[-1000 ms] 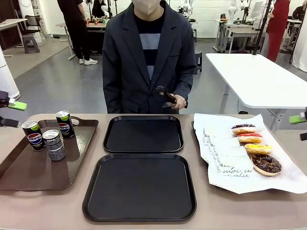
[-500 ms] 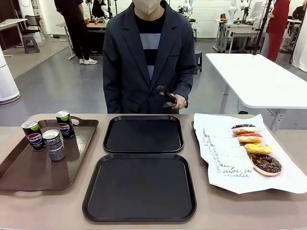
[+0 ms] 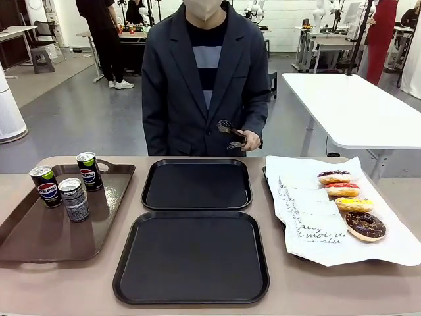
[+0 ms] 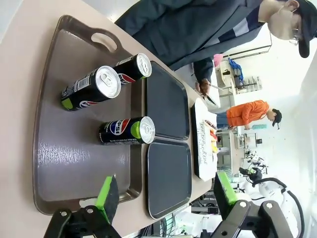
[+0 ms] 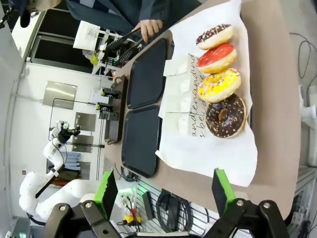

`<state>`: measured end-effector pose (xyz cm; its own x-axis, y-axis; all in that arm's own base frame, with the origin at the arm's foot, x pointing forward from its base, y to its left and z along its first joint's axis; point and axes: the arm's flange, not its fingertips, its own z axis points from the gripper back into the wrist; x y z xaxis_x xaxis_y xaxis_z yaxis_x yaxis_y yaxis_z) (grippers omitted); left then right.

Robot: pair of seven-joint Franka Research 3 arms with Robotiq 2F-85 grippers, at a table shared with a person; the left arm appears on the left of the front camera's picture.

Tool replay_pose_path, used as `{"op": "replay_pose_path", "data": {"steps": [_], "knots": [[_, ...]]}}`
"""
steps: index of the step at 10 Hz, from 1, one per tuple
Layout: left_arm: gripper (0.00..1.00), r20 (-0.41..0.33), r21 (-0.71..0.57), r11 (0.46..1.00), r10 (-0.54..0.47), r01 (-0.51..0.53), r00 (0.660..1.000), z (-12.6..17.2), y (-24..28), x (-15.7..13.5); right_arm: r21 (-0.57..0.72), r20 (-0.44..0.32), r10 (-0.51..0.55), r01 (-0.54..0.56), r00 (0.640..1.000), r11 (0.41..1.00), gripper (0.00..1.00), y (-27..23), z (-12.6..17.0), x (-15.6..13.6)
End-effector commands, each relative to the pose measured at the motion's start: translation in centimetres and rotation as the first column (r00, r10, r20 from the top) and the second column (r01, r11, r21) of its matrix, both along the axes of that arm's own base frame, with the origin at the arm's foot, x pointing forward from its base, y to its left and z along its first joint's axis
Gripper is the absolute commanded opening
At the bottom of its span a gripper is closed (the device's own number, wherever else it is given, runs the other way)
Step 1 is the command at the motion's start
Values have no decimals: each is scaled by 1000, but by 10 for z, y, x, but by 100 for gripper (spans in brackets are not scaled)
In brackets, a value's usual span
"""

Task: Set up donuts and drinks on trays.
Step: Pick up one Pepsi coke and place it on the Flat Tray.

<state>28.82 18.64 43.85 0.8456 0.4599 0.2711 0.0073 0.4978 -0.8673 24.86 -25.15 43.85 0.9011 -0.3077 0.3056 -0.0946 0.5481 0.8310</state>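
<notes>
The left gripper [image 4: 166, 201] is released, its green pads spread wide with nothing between them. It is held off from and faces the long brown plastic tray with handles [image 3: 39, 230]. The right gripper [image 5: 163, 198] is likewise spread and empty. It faces the white script-printed paper sheet [image 3: 306, 214].

Three slim black cans [image 3: 74, 199] stand upright and close together at the brown tray's far end. Four ring donuts [image 3: 354, 204] lie in a row on the paper: dark sprinkled, red-topped, yellow-iced and chocolate, the chocolate one nearest the right gripper. Between the two groups sit the two square black plastic trays [image 3: 192, 257], one behind the other and both bare. The person's hand [image 3: 248, 139] holds black tongs [image 3: 229, 133] beyond the far tray.

Assessment: nothing is set out yet. To do the first step well, the left gripper should take the nearest can at mid-body, keep it vertical and approach clear of its neighbours. The donuts call for a light hold.
</notes>
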Motion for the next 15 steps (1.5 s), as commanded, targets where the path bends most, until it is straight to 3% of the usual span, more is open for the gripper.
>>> {"op": "replay_pose_path", "data": {"steps": [1,15], "knots": [[100,5,-7,1000,0,0,1000,-2,0,2,0,21,-1,1,1000,1000,100,4,8,0],[100,5,-7,1000,0,0,1000,-2,0,2,0,21,-1,1,1000,1000,100,4,8,0]]}}
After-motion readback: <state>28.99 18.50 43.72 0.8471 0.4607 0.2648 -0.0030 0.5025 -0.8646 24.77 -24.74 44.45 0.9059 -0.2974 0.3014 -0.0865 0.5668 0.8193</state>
